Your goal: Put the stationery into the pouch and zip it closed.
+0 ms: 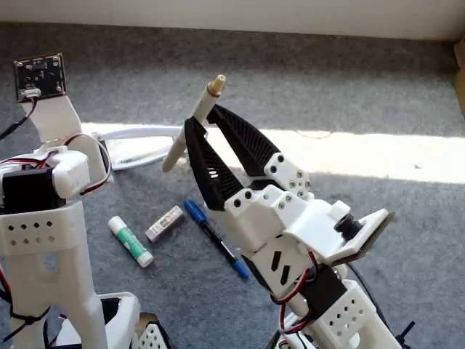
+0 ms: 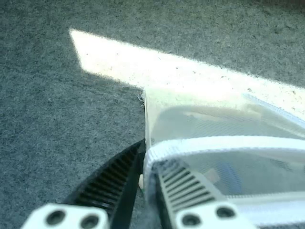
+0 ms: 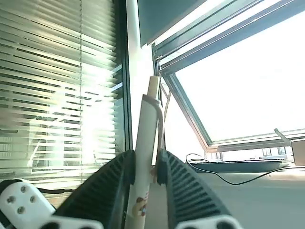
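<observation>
My right gripper [image 1: 203, 120] is raised above the carpet, shut on a cream pen [image 1: 176, 151] that slants up past its black fingers. In the right wrist view the pen [image 3: 148, 124] stands between the fingers [image 3: 119, 176] of that gripper [image 3: 145, 160]. A translucent white pouch [image 1: 142, 150] lies at the back left. My left gripper [image 2: 145, 160] is shut on the pouch's [image 2: 224, 143] edge, one finger showing through the mesh. A green-and-white glue stick [image 1: 131, 241], a small pink-labelled tube [image 1: 164, 223] and a blue pen [image 1: 214, 238] lie on the carpet.
Grey carpet [image 1: 349, 94] covers the floor, with a bright band of sunlight [image 1: 378, 156] across it. The left arm's white body [image 1: 43, 218] stands at the front left. Open carpet lies behind and to the right.
</observation>
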Motion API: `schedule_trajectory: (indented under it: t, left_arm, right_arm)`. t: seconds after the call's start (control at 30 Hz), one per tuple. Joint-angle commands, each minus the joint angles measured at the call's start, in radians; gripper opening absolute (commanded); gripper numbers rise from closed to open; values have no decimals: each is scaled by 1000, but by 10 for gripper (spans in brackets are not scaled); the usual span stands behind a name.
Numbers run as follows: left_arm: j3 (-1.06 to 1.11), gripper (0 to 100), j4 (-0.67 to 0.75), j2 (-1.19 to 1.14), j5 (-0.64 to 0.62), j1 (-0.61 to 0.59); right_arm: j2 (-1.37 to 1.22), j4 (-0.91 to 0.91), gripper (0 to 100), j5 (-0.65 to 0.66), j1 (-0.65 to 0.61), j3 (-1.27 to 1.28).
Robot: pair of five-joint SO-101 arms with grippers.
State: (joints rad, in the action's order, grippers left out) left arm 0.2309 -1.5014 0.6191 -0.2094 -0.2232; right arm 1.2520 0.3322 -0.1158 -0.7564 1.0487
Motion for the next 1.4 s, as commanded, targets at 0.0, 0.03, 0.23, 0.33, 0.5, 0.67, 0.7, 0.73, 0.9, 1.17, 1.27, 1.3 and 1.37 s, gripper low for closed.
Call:
schedule_trajectory:
  t: [0.0, 0.03, 0.23, 0.33, 0.5, 0.67, 0.7, 0.73, 0.9, 1.17, 1.27, 1.3, 1.37]
  left_arm:
    - [2, 7, 17, 5, 11, 16]
    - [2, 7, 17, 5, 11, 16]
    - [2, 7, 18, 5, 11, 16]
    - [2, 7, 18, 5, 11, 16]
    - [2, 7, 18, 5, 11, 13]
    - [2, 7, 18, 5, 11, 15]
    - [2, 7, 18, 5, 11, 15]
    - [2, 7, 18, 4, 11, 15]
    - [2, 7, 18, 4, 11, 15]
    - [7, 7, 26, 2, 11, 13]
    - [8, 7, 31, 1, 11, 13]
    - [8, 7, 31, 1, 11, 13]
    - [8, 7, 31, 1, 11, 13]
  right_arm:
    - [10, 99, 8, -3, -7, 25]
    - [8, 122, 8, -3, -7, 36]
    - [-153, 260, 8, -3, -4, 47]
    - [-257, 395, 8, -3, -5, 47]
    - [-335, 456, 8, -3, -8, 59]
    - [-372, 458, 8, -8, -8, 70]
    - [-378, 458, 8, -8, -8, 76]
    - [-384, 458, 8, -8, -8, 81]
    - [-441, 458, 8, -9, -8, 91]
    - [-456, 458, 8, -9, -8, 96]
    - [-397, 458, 8, -9, -8, 97]
    - [-375, 458, 8, -9, -8, 97]
    - [-326, 453, 8, -9, -8, 97]
